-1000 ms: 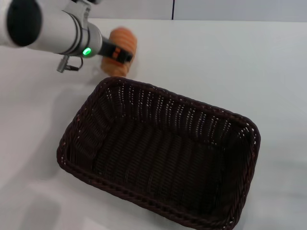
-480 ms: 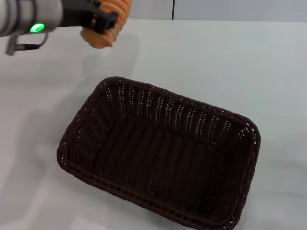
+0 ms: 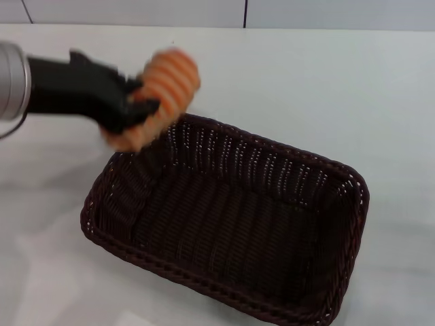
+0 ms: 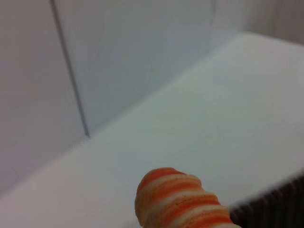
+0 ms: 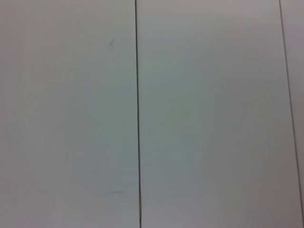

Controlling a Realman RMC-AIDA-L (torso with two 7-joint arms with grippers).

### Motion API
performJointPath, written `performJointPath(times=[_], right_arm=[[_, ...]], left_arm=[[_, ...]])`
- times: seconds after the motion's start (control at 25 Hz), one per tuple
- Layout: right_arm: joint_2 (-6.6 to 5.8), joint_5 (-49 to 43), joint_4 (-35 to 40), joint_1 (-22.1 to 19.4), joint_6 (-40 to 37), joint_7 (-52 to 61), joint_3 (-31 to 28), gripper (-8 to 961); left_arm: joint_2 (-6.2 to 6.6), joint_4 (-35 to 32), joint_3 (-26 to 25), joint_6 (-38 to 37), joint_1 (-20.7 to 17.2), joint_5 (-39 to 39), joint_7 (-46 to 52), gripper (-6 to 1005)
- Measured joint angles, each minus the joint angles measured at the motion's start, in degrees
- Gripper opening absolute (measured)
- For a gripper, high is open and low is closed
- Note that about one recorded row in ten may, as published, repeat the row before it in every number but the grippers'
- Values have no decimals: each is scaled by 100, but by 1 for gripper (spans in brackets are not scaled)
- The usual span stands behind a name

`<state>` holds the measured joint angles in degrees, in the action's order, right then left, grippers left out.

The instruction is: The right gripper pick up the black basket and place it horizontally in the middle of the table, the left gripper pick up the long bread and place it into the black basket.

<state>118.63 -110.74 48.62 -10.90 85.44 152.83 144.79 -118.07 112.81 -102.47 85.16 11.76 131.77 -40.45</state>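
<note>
The black basket lies on the white table in the middle, a little skewed. My left gripper is shut on the long bread and holds it in the air over the basket's far left corner. The bread is orange with pale stripes and tilts up to the right. In the left wrist view the bread's end shows against the table, with a bit of the basket's rim beside it. The right gripper is out of view; its wrist view shows only a wall.
A white panelled wall with a dark seam runs behind the table's far edge. Bare table surface lies to the right of and behind the basket.
My left gripper has lifted the long bread off the table behind the basket, then swung it towards me and over the basket's far left corner. The basket has not moved.
</note>
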Motion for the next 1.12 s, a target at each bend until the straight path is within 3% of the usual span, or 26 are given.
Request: performJointPath(times=[0.16,0.28,0.48,0.72,0.96,1.04,1.08,1.12], right_arm=[[-4,-3,-1,51,-8,1,-2,824],[-18,-3,5,90,-10,0,-2,824],[-24,-3,9,97,-10,-3,12,824],[-24,-3,1,103,-8,-6,22,824],[-24,-3,15,111,-6,-8,23,823],[-25,-3,21,130,-6,-8,28,823],[-25,-3,23,161,-14,-8,34,823],[-25,-3,23,161,-14,-8,34,823]], left_arm=[[3,-273,-32,711,121,-176,-372,342],[4,-756,-41,1273,442,-289,-555,329],[-4,-919,-23,1267,539,-257,-646,282],[-11,-1071,-50,1058,714,-263,-747,539],[-6,-1226,-122,-74,778,-132,-872,794],[-19,-1268,-143,-1085,658,-72,-1061,838],[-36,-1374,63,-2375,386,-28,-1365,838],[-36,-1374,63,-2375,386,-28,-1365,837]])
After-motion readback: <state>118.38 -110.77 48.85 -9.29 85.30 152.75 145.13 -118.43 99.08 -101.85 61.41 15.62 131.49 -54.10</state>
